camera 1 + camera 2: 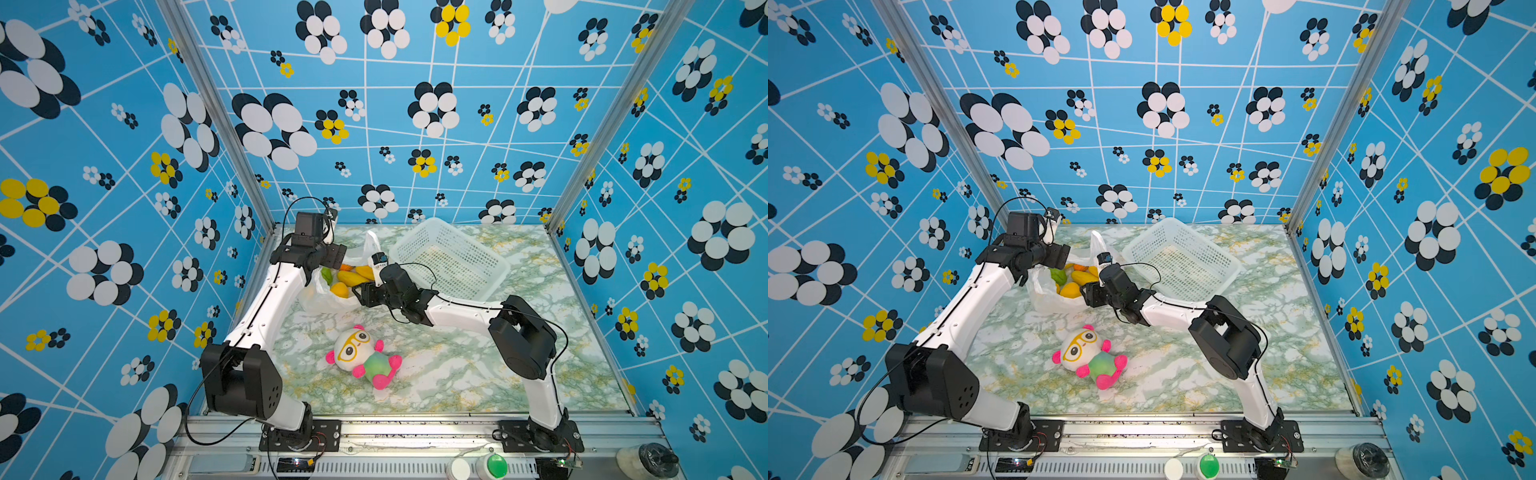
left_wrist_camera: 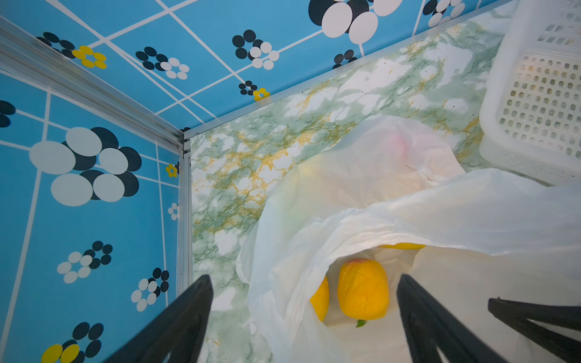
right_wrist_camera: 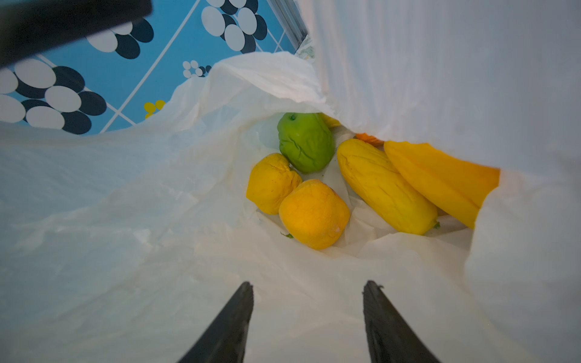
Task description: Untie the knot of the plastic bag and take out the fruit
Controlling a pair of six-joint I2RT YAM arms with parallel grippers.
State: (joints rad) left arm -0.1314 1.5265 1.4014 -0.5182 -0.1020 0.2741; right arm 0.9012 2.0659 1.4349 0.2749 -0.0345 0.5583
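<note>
Left of centre in both top views, the plastic bag (image 1: 318,301) lies open-mouthed on the counter (image 1: 457,374), with yellow and green fruit (image 3: 314,213) inside. The left claw (image 2: 305,278) and right claw (image 3: 309,284) stand parted at its mouth, gripping nothing.

Robot test cell, lab-style bench enclosure.
Boxed in by blue flower-print walls (image 1: 498,145) on aluminium frame posts (image 1: 218,116); marble-film tabletop (image 1: 457,365); left arm (image 1: 266,303) and right arm (image 1: 461,309) bolted to a front rail (image 1: 415,430) beside a green push button (image 1: 496,465).
</note>
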